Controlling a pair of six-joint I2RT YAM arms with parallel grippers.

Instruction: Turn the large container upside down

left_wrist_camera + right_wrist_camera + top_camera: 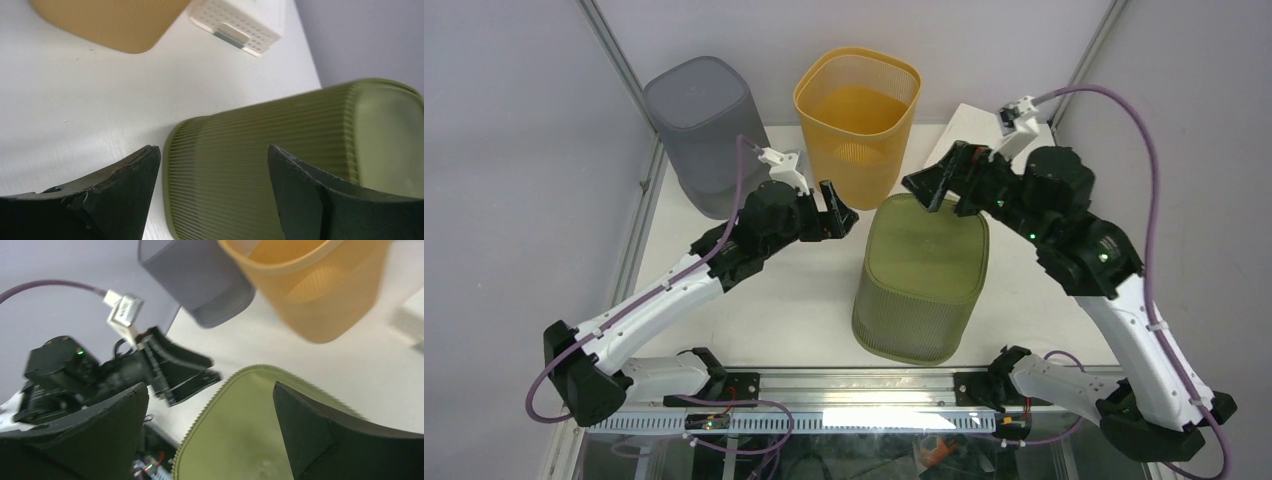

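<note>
Three bins are being shown on the white table (pixel 804 300), with one white perforated box (pixel 240 22) at the far right. The olive-green ribbed plastic container (pixel 924 270) is being seen at front centre, standing base up with its mouth on the table. The grey smooth plastic bin (pixel 704 120) is sitting at the back left, also base up. The orange mesh plastic bin (pixel 859 110) is standing mouth up beside it.

Two pincers are being held wide open, with nothing gripped. The left pincer (pixel 839 208) is being held just beside the green container's far-left corner, apart from it. The right pincer (pixel 929 190) is being held over its far edge, and contact cannot be told. The orange bin is standing close behind both pincers.
</note>
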